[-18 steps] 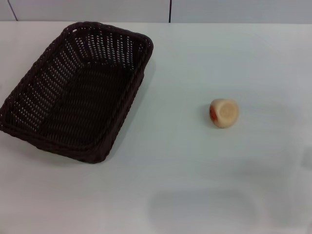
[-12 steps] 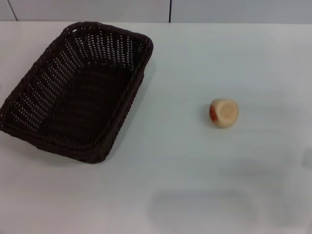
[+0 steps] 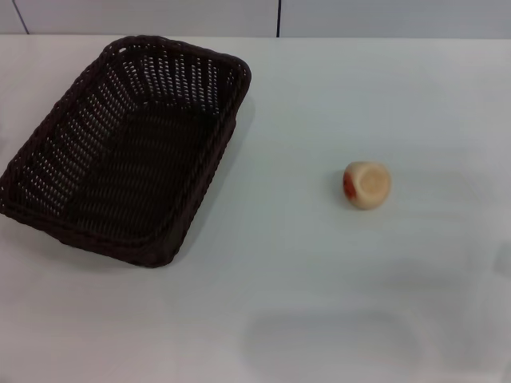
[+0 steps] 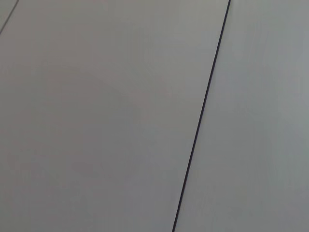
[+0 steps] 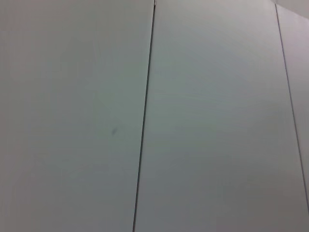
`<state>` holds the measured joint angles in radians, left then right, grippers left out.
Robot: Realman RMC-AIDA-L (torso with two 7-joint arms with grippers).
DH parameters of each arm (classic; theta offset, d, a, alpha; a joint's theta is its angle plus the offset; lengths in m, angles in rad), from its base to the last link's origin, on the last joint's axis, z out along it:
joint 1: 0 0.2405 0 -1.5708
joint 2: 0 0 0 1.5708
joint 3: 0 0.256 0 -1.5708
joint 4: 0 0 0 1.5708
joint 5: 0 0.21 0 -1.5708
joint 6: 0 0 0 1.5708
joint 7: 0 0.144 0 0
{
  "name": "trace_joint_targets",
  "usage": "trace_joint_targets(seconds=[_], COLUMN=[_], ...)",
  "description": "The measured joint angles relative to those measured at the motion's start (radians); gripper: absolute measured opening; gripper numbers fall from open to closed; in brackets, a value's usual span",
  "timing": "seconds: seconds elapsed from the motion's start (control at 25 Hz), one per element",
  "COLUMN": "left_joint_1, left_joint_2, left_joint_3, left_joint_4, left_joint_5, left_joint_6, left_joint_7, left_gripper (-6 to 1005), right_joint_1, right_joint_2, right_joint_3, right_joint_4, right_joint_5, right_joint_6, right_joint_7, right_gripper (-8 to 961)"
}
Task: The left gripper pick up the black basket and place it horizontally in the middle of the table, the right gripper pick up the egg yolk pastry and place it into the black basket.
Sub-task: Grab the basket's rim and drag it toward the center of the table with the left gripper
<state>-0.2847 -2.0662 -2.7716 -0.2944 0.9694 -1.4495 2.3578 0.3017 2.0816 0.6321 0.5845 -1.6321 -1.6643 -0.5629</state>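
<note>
The black basket [image 3: 128, 148] is a large dark woven wicker basket. It lies empty on the left part of the white table [image 3: 319, 287], turned at a slant with its long side running from near left to far right. The egg yolk pastry [image 3: 367, 185] is a small pale beige bun with an orange-red patch on its left side. It rests on the table right of centre, well apart from the basket. Neither gripper shows in any view. Both wrist views show only pale panels with thin dark seams.
The table's far edge meets a pale wall [image 3: 160, 16] with a dark vertical seam [image 3: 279, 17]. Faint grey shadows lie on the table near the front and at the right edge.
</note>
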Motion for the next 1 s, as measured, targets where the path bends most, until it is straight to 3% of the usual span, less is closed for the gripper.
trace_joint_targets(seconds=[0.36, 0.72, 1.0], left_joint_1=[-0.001, 0.047, 0.018], left_joint_2=[0.007, 0.021, 0.055], left_joint_3=[0.041, 0.232, 0.254], left_joint_4=[-0.079, -0.331, -0.551], left_joint_5=[0.011, 0.04, 0.343], left_joint_6=[0.042, 0.172, 0.216], left_joint_7=[-0.225, -0.636, -0.988], left_gripper=[797, 793, 789], right_joint_1=[0.0, 0.0, -0.001], right_joint_2=[0.0, 0.0, 0.0], right_joint_3=[0.0, 0.0, 0.0], right_joint_4=[0.0, 0.0, -0.002], right_joint_5=[0.0, 0.0, 0.0], right_joint_6=[0.0, 0.0, 0.0], right_joint_7=[0.0, 0.0, 0.0], right_gripper=[506, 503, 501])
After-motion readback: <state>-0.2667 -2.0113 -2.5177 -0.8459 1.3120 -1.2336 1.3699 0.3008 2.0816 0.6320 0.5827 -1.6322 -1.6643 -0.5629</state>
